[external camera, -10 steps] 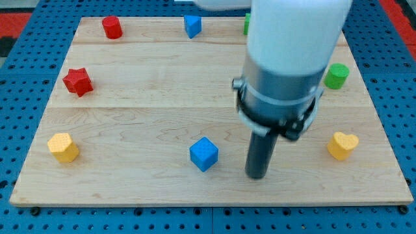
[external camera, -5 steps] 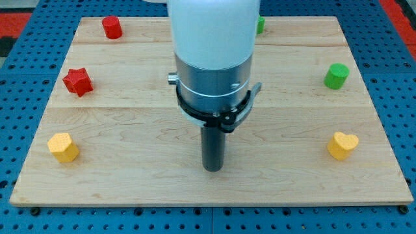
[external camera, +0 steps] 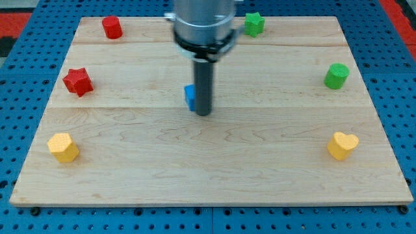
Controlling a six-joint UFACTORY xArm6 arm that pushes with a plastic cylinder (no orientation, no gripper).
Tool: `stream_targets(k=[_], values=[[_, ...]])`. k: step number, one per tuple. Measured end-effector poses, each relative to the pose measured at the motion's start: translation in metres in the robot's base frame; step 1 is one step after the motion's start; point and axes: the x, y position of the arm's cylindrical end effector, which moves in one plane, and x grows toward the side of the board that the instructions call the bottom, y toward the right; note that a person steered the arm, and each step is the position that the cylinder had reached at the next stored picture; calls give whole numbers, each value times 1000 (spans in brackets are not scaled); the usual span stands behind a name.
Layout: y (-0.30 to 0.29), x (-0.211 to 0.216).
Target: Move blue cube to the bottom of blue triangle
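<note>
Camera view: wooden board (external camera: 130, 130) on a blue pegboard. The rod stands near the board's middle, its tip (external camera: 203, 114) on the wood. A blue cube (external camera: 190, 97) shows as a sliver at the rod's left side, touching or just beside it; most of it is hidden. No gripper on this arm, so no jaw state to record. The blue triangle cannot be seen; the arm's housing covers the top centre. Red cylinder (external camera: 112, 27) top left, red star (external camera: 78, 81) left, yellow block (external camera: 63, 147) bottom left, green star (external camera: 253, 24) top, green cylinder (external camera: 336, 76) right, yellow heart (external camera: 342, 145) bottom right.
</note>
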Motion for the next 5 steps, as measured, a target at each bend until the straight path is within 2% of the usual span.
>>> stream_targets(k=[2, 4, 5], values=[[-1, -48], [-53, -59], [-45, -66]])
